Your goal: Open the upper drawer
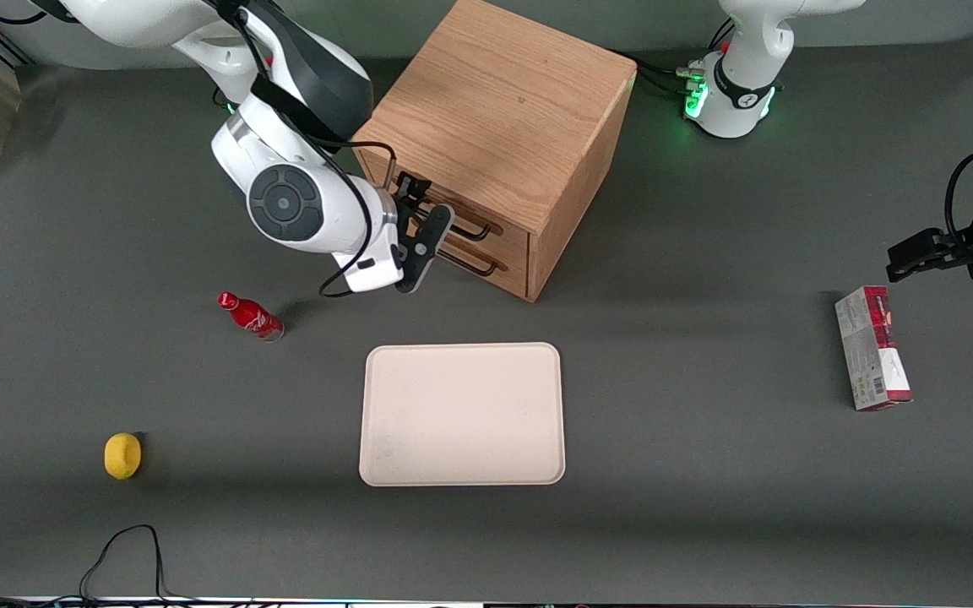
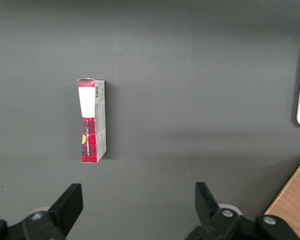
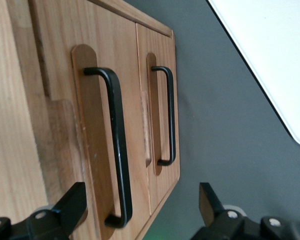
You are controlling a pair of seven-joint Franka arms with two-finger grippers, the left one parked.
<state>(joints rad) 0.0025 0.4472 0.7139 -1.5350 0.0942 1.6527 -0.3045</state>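
From the front, the dark grey desk [image 1: 706, 473] carries an oak cabinet [image 1: 495, 118], a cream tray [image 1: 462, 415], a red bottle [image 1: 251, 317], a yellow object [image 1: 122, 455] and a carton [image 1: 872, 348]. The gripper [image 1: 419, 241] hovers just in front of the upper drawer [image 1: 486, 226], the cabinet's topmost. At the right wrist, the gripper's fingers [image 3: 72, 205] are spread wide, holding nothing, near that drawer's black handle [image 3: 117, 145].

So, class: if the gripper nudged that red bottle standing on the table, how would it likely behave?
The red bottle is narrow and stands upright, so it would probably tip. Its round body suggests it would then roll. It looks small, so likely light. The gripper is open in front of the cabinet's upper drawer, apart from the bottle.
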